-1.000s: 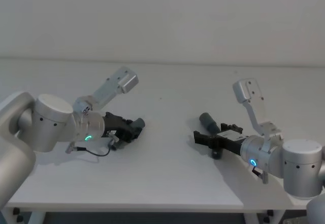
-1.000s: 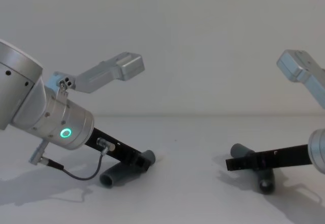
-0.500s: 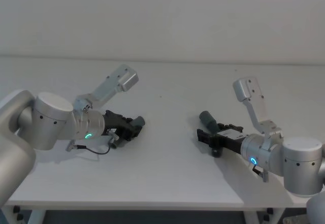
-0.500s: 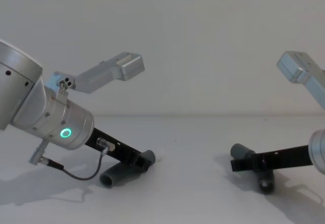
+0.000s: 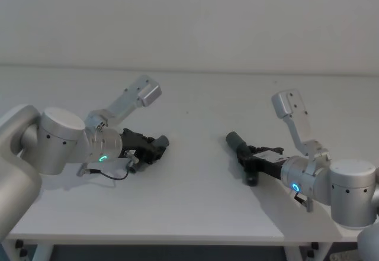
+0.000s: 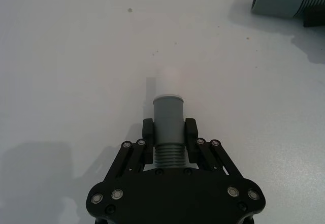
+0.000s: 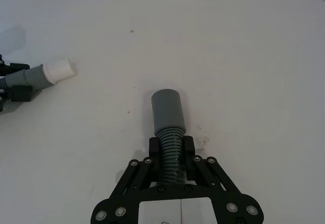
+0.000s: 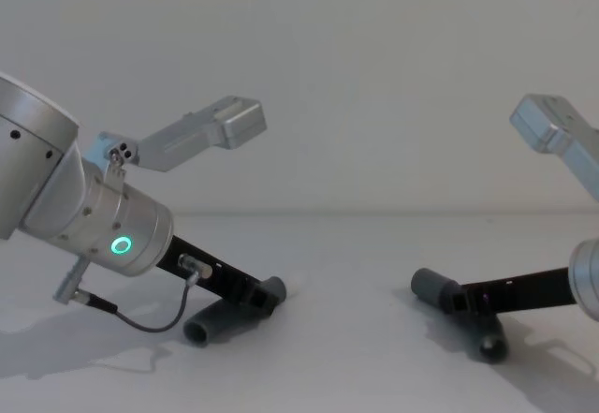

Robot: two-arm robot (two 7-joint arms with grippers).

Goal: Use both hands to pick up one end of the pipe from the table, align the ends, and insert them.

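2 grippers, each clamped on 1 pipe piece, well apart over the table (image 5: pixel 195 196).
The left gripper (image 6: pixel 169 135) grasps the white-tipped pipe piece (image 6: pixel 168 113) at its smooth cuff; the right gripper (image 7: pixel 171 150) grasps the grey-cuffed pipe piece (image 7: pixel 168 109) at its ribbed section.

My left gripper (image 6: pixel 169 132) and right gripper (image 7: pixel 171 148) look matt black, the pipe (image 7: pixel 168 109) dull grey plastic with ribbed bends, the table (image 5: pixel 195 196) smooth matt white.

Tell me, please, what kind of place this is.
Likely a robot lab bench: a white table, a blank wall, left gripper clamping the white-tipped pipe piece, right gripper the plain pipe piece.
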